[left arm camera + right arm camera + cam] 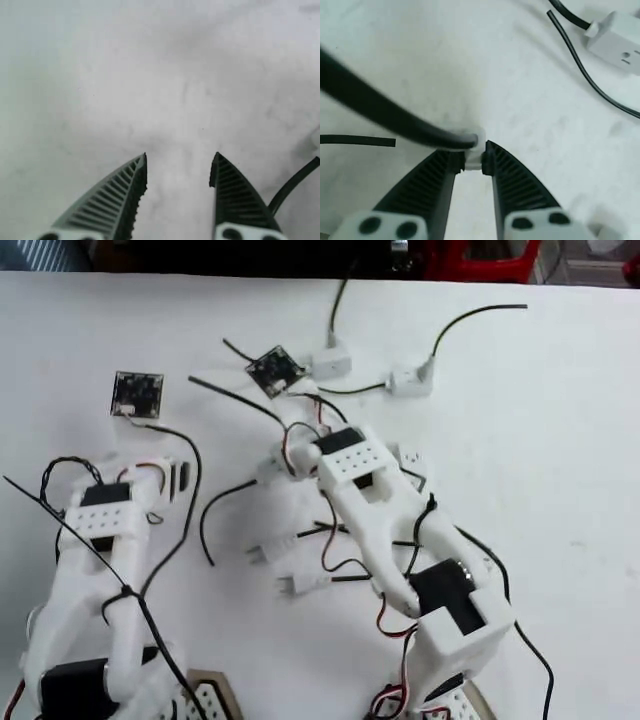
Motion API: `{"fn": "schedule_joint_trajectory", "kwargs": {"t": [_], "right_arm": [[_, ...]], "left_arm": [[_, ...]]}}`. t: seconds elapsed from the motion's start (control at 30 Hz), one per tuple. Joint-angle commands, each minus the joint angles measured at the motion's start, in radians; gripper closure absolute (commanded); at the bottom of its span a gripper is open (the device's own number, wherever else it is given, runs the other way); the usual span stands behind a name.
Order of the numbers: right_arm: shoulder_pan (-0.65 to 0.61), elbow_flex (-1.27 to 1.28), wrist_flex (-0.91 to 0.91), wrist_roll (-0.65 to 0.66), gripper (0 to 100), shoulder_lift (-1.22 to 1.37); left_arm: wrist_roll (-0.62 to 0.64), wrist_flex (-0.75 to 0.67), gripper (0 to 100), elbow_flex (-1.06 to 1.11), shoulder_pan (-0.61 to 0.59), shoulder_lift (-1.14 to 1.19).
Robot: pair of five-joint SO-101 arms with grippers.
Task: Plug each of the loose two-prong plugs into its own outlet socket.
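High view, stock on the white table (pixel 560 490): two outlet sockets, far socket one (pixel 330 365) and far socket two (pixel 410 380), lie at the far side with black leads running from them; whether either already carries a seated plug cannot be told. A third white socket block (pixel 410 455) shows just beside the right arm. First loose plug (pixel 262 553) and second loose plug (pixel 290 586) lie flat near the middle of the table, prongs free, well apart from every socket. Two small circuit boards, one (pixel 137 393) and the other (pixel 275 370), are the wrist cameras' boards, mounted on the arms. Right wrist view: right gripper (pixel 473 161) is clamped narrowly on a held plug (pixel 472 141), white body with a thick black cable (pixel 380 112) trailing off, raised over bare table, with a socket (pixel 617 42) lying apart from it. Left wrist view: left gripper (pixel 180 162) is spread moderately wide, holding nothing, above bare table. Status, as judged: one plug picked up but not inserted; at least two further plugs not yet picked up; most of the task remains.
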Motion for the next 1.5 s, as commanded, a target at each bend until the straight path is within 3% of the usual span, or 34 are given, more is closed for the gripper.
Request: {"fn": "schedule_joint_trajectory", "kwargs": {"t": [0.0,0.33,1.47], "right_arm": [[0.021,0.037,0.047,0.012,98.2,-0.008],[0.019,0.17,0.038,0.008,98.2,-0.114],[-0.013,0.089,-0.054,-0.103,98.2,-0.295]], "left_arm": [[0.009,-0.023,79,-0.005,-0.007,-0.041],[0.009,-0.023,79,-0.005,-0.007,-0.041],[0.009,-0.026,79,-0.005,-0.007,-0.041]]}}
